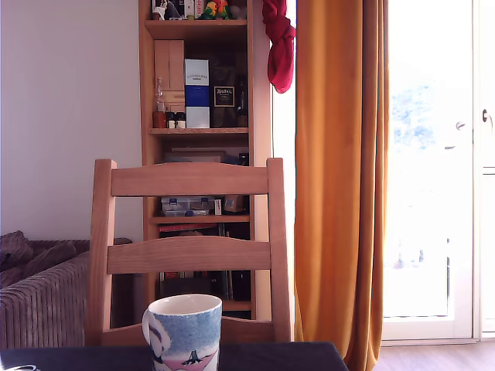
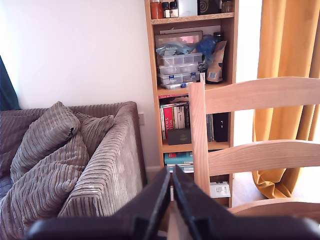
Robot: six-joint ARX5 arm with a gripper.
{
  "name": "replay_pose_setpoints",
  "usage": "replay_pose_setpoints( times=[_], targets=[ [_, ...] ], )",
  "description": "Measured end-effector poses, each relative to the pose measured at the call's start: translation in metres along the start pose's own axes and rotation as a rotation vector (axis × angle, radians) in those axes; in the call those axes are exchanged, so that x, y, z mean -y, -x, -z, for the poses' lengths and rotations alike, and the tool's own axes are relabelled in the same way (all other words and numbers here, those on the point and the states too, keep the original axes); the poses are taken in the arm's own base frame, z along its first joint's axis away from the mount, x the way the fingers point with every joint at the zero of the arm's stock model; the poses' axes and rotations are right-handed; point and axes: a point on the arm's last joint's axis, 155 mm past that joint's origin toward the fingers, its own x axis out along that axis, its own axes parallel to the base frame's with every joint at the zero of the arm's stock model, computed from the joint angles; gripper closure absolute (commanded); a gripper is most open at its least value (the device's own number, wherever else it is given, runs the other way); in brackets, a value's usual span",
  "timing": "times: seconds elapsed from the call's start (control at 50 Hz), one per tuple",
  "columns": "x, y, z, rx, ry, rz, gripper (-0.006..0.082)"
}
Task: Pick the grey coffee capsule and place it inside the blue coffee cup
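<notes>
Ext. view: blue coffee cup (image 1: 184, 334) at bottom centre of frame, upright on dark worktop (image 1: 278, 357), lower part cut off by frame edge; white rim and handle on ext. view's left side, small dark painted figures low on body. Grey capsule not seen in either view. Wooden chair (image 1: 189, 253) right behind cup, backrest filling mid-frame. Tall bookshelf (image 1: 203, 131) behind chair, w/ boxes, bottles, books. Red cloth (image 1: 279, 42) hanging at top centre, beside shelf. Orange curtain (image 1: 341, 178) right of centre, bright glass door (image 1: 437, 170) at far right. Grey corduroy sofa (image 1: 39, 297) at lower left. Arm not in this view.

Wrist view: gripper (image 2: 170, 187) at bottom centre, dark jaws brought together, tips nearly touching w/ only a thin slit between, nothing seen held. Behind it, sofa (image 2: 107, 165) w/ ribbed cushions (image 2: 45, 150) filling lower left. Bookshelf (image 2: 192, 75) at top centre, plastic boxes and books on shelves. Chair (image 2: 255, 130) backrest across right half, curtain (image 2: 290, 50) upper right. White wall (image 2: 75, 50) upper left. Cup not visible here.
</notes>
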Motion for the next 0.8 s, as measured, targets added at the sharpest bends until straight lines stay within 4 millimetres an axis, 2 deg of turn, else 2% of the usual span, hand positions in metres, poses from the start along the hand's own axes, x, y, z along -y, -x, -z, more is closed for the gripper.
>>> replay_pose_setpoints(
  times=[0.06,0.18,0.4,0.48,0.58,0.72,0.8],
  targets=[
    [0.005,0.0,0.005,-0.021,0.001,0.032,0.078],
    [0.003,0.002,0.028,-0.118,0.006,0.032,0.078],
    [0.01,0.002,0.024,-0.104,0.029,0.07,0.078],
    [0.017,0.002,0.011,-0.055,0.109,0.105,0.078],
    [0.035,0.005,-0.003,-0.016,0.192,0.208,0.078],
    [0.059,0.01,0.002,-0.053,0.23,0.333,0.078],
    [0.064,0.009,0.016,-0.121,0.245,0.352,0.078]
  ],
)
